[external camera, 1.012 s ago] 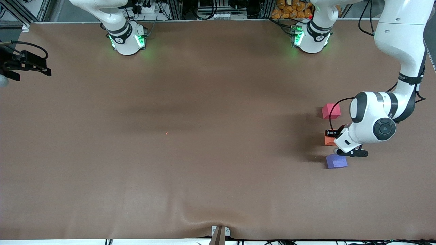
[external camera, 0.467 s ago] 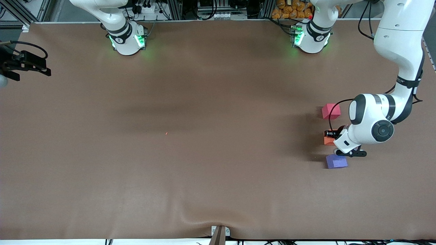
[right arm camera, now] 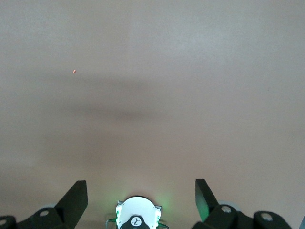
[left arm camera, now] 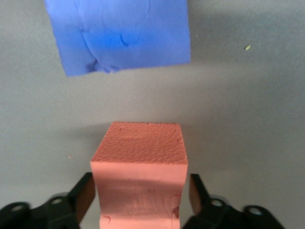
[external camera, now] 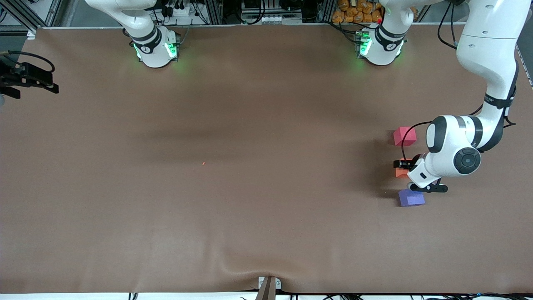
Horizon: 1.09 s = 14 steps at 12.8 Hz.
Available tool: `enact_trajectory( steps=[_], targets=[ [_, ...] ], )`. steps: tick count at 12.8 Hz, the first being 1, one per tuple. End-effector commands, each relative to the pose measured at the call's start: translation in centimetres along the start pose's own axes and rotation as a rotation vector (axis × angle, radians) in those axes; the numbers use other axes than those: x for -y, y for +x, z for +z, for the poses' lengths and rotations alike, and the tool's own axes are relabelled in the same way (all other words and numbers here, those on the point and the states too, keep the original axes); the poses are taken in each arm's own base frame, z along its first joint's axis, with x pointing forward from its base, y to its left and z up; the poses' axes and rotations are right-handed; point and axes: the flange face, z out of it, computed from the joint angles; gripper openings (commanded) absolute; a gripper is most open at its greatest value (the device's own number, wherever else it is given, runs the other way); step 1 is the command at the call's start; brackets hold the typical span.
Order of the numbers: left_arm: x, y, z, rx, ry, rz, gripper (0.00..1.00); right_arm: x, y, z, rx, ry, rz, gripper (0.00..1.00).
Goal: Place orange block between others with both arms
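The orange block rests on the brown table between the pinkish-red block and the purple-blue block, all three in a line at the left arm's end. My left gripper is low around the orange block, open, with a small gap between each finger and the block's sides. The purple-blue block lies just past it in the left wrist view. My right gripper waits open at the right arm's end of the table, and its view shows nothing between the fingers.
The left arm's wrist and elbow hang over the table beside the blocks. The right arm's green-lit base shows under its gripper. A tiny orange crumb lies mid-table. A clamp sits at the near edge.
The left gripper's fingers have come apart off the orange block, which stays on the table. The right gripper has drifted slightly toward the table's corner.
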Motion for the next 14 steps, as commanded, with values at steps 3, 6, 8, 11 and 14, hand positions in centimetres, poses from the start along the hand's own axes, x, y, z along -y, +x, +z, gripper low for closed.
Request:
enact_trajectory(
  steps=[3, 6, 8, 11, 14],
  targets=[
    [0.7, -1.4, -11.7, -0.077, 0.035, -0.032, 1.0, -0.6, -0.5, -0.3, 0.0, -0.02, 0.005, 1.0],
    [1.4, -2.3, -22.1, -0.082, 0.049, -0.045, 1.0, -0.5, -0.6, -0.4, -0.002, -0.017, 0.003, 1.0],
    [2.1, -2.6, -29.0, -0.134, 0.048, -0.064, 1.0, -0.4, -0.6, -0.5, -0.004, -0.019, 0.002, 1.0],
    [1.5, -5.7, -34.6, -0.157, 0.027, -0.073, 1.0, -0.3, -0.6, -0.5, -0.005, -0.018, 0.0, 1.0],
    [1.2, -9.9, -38.6, -0.172, -0.012, -0.093, 1.0, -0.2, -0.5, -0.4, -0.006, -0.019, -0.002, 1.0]
  ],
)
